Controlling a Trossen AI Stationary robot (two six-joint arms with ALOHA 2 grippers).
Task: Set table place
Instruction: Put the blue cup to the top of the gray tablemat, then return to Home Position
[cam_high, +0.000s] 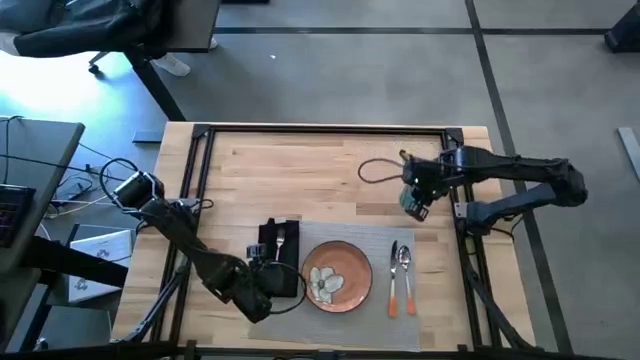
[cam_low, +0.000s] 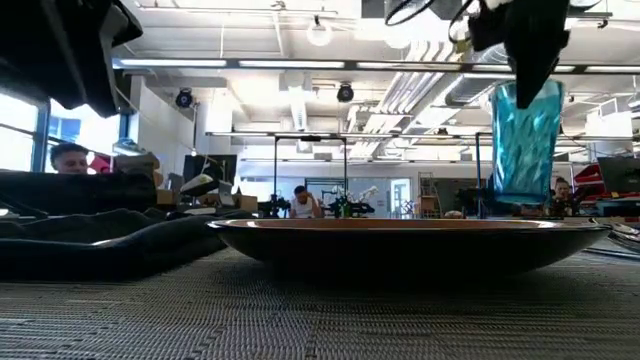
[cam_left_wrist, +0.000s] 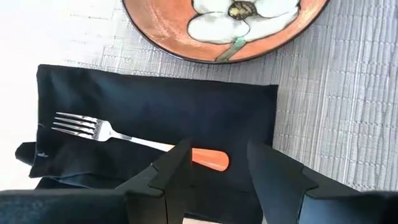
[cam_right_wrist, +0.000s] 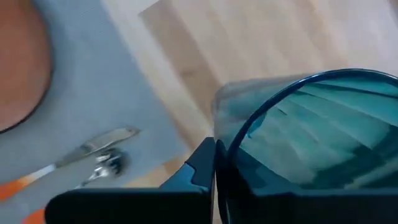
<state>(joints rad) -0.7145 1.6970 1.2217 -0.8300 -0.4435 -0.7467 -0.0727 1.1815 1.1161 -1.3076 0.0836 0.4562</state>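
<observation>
While the left gripper (cam_high: 262, 290) hovers with jaws spread over the fork (cam_left_wrist: 124, 135) on the napkin (cam_high: 283, 262), the plate (cam_high: 337, 276) sits mid-placemat (cam_high: 385, 240), and the right gripper (cam_high: 413, 200) pinches a blue glass (cam_low: 524, 140) above the table (cam_high: 300, 170).

In the high view, the left arm (cam_high: 185, 240) runs from the left edge down toward the lower middle, its gripper (cam_high: 268, 290) low, fingers (cam_left_wrist: 171, 177) spread apart. The right arm (cam_high: 520, 185) reaches in from the right edge toward the centre right, elbow folded, its gripper (cam_high: 415, 200) clamped on a blue glass (cam_low: 525, 140).
</observation>
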